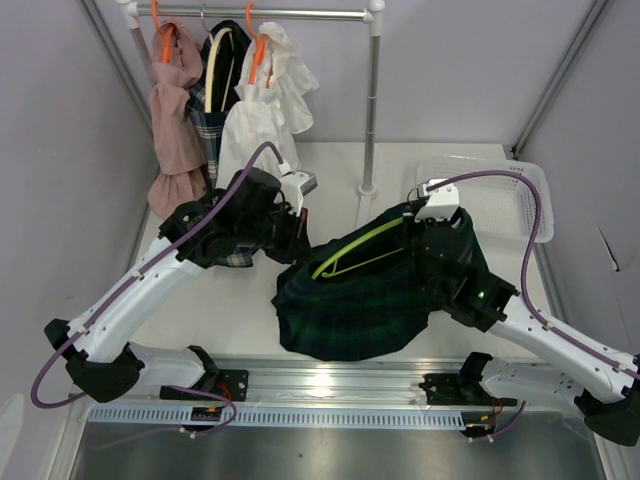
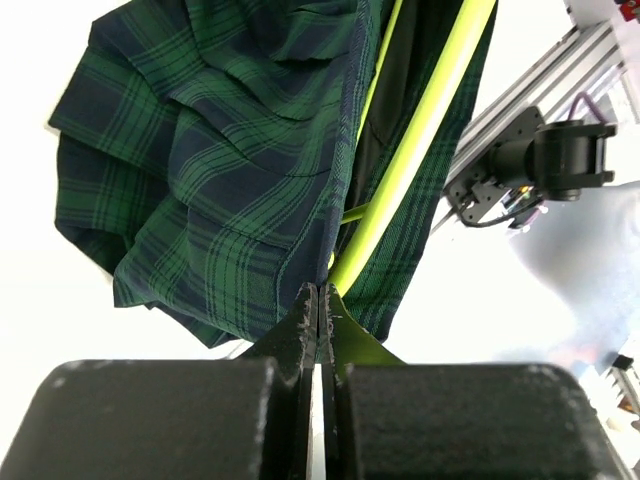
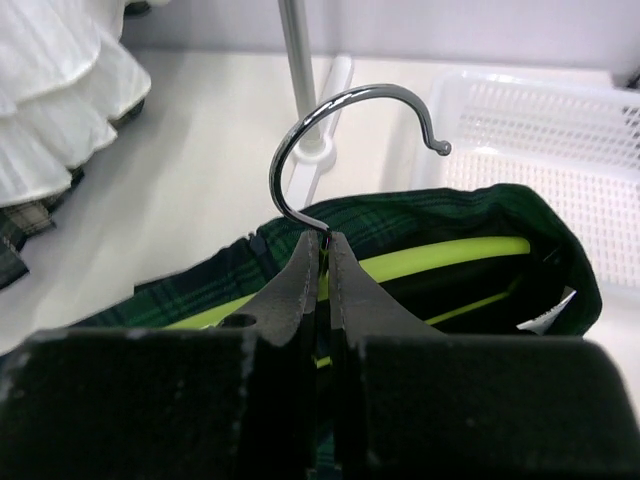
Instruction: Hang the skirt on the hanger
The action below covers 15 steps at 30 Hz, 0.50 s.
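Note:
The dark green plaid skirt (image 1: 350, 310) is held up above the table between my two grippers, draped over a lime green hanger (image 1: 355, 248). In the left wrist view the skirt (image 2: 220, 150) hangs in folds with the hanger bar (image 2: 420, 140) running through its waist opening. My left gripper (image 2: 320, 292) is shut on the skirt's waistband edge, next to the hanger's end. My right gripper (image 3: 325, 238) is shut on the hanger's neck, just under its metal hook (image 3: 330, 120). From above, the left gripper (image 1: 300, 235) is at the skirt's left end and the right gripper (image 1: 425, 225) at its right end.
A clothes rack (image 1: 300, 14) at the back holds a pink garment (image 1: 175, 120), a plaid one and a white one (image 1: 265, 110). Its post (image 1: 372, 110) stands just behind the skirt. A white mesh basket (image 1: 510, 195) sits at the right. An aluminium rail (image 1: 330, 385) lines the near edge.

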Available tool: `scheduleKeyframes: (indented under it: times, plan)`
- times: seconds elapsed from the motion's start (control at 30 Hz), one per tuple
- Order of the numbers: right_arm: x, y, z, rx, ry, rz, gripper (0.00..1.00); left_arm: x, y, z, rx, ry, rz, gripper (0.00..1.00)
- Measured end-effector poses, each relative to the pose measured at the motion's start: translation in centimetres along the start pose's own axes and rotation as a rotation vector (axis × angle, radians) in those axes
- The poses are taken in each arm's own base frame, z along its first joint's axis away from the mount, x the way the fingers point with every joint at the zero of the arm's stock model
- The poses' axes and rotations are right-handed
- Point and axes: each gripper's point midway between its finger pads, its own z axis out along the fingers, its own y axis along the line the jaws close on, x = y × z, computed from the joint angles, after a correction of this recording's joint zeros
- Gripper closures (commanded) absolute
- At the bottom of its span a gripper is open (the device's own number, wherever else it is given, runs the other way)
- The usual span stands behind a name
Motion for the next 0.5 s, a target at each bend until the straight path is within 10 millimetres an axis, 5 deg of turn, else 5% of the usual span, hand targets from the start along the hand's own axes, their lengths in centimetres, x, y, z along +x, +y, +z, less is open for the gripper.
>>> scheduleKeyframes:
  times: [0.23, 0.5]
  plan:
    - [-2.4, -0.4, 0.4, 0.028, -0.087, 0.011, 1.00, -1.9, -0.5, -1.3, 0.006, -0.050, -0.034, 1.00]
    - [-2.0, 1.6, -0.2, -0.033, -0.113, 0.007, 1.00, -3.4, 0.8, -2.2, 0.006, -0.089, -0.137, 1.00]
